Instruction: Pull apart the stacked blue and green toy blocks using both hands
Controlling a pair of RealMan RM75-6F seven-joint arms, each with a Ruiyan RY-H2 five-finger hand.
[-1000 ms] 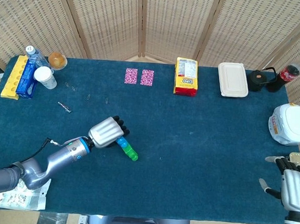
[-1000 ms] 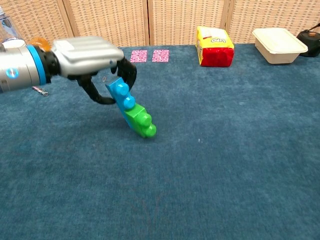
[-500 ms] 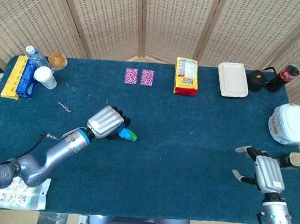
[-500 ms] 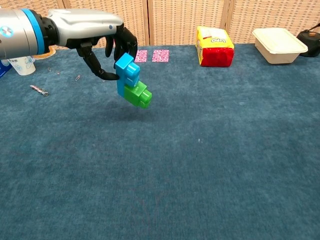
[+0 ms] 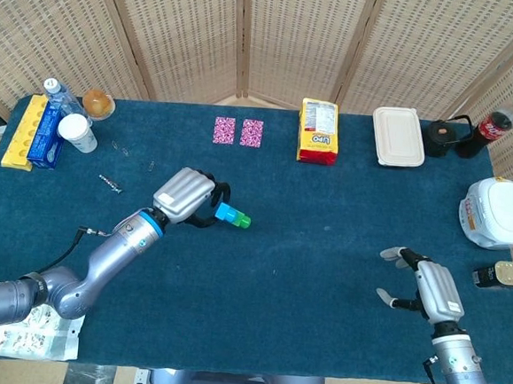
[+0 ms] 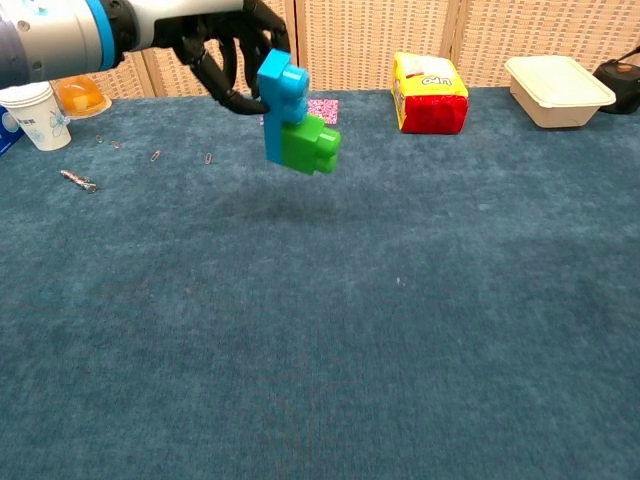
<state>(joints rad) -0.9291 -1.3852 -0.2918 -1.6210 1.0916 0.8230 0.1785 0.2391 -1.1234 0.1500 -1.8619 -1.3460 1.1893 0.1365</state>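
The blue block [image 6: 281,95] was held aloft by the left hand [image 5: 186,197], green block [image 6: 310,146] joined beneath. The right hand [image 5: 430,289], fingers spread and empty, lay well apart rightward.

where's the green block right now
The green block is off the table, still stuck under the blue block that the left hand holds up, left of centre in both views, in front of the pink cards.
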